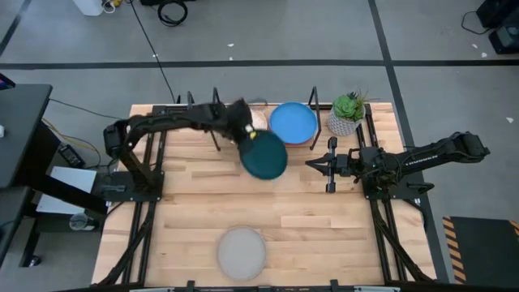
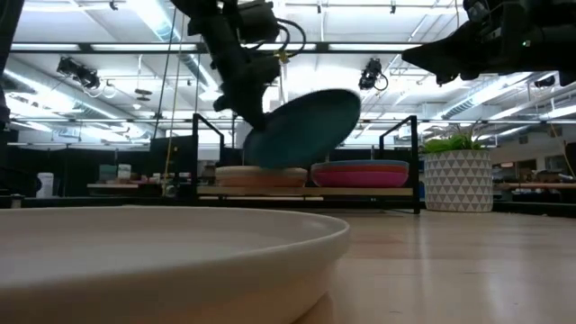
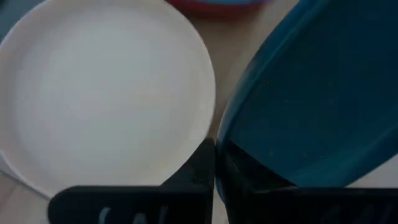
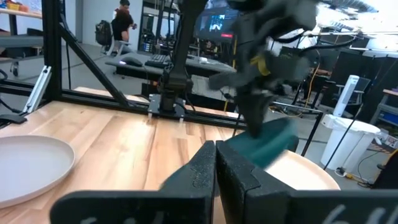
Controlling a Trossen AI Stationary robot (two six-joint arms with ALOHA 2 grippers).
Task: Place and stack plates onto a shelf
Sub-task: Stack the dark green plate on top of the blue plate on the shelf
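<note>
While the right arm waits off to the side, its right gripper [image 1: 311, 163] drawn together on nothing, the left gripper [image 1: 246, 134] has its fingers clamped on the rim of the round dark teal matte plate [image 1: 264, 156] and holds it tilted in the air, clear of the light wood table [image 1: 324, 227]. What matters for the coming move is where that plate hangs relative to the low black metal-rod shelf [image 2: 407, 153] at the far edge of the table. From overhead the teal plate sits on the near side of the shelf, in front of the gap between the two stacks, so it has to travel away from the table's front and a little toward the left arm's side to land on a stack.

Seen level across the table, the plate slopes — gripped edge low, free edge high — and overlaps the cream-topped stack [image 2: 261, 175] more than the bright blue round plate [image 1: 293, 122] and the magenta plate [image 2: 360, 176] under it. The left wrist camera agrees: the cream round plate [image 3: 102, 93] lies flat just beside the held rim, below it and not touching.

I would judge the cream stack the nearer target — the left arm already leans over it. The plate would need levelling before release. A light grey round plate [image 1: 242, 250] lies at the front of the table, well apart from both grippers, not yet shelved.
</note>
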